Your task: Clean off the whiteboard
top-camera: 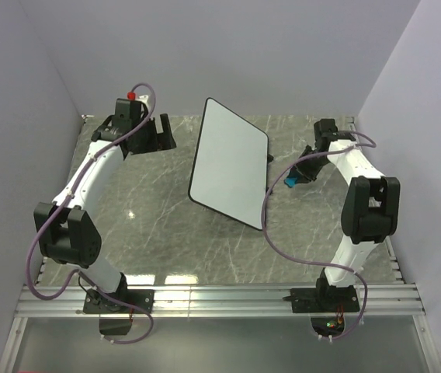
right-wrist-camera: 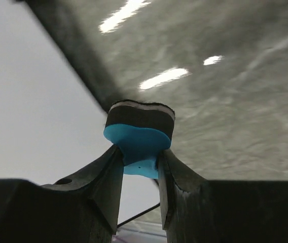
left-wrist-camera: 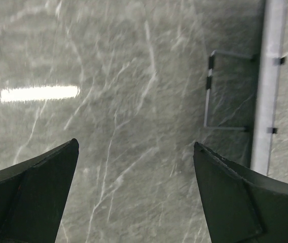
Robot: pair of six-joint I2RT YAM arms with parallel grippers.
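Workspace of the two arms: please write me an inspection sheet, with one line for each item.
Surface: grey marbled table, with light reflections on it.
Job's things: whiteboard at the middle, turned at an angle; no writing visible on its face. Blue eraser held just right of the board.
Clutter: none seen; the thin wire frame in the left wrist view is most likely the whiteboard's stand.
Grippers: left gripper open, holding nothing, over bare table; right gripper shut on the eraser.
Cables: a purple cable loops along each arm.
Surroundings: plain walls on three sides; metal rail at the near edge.
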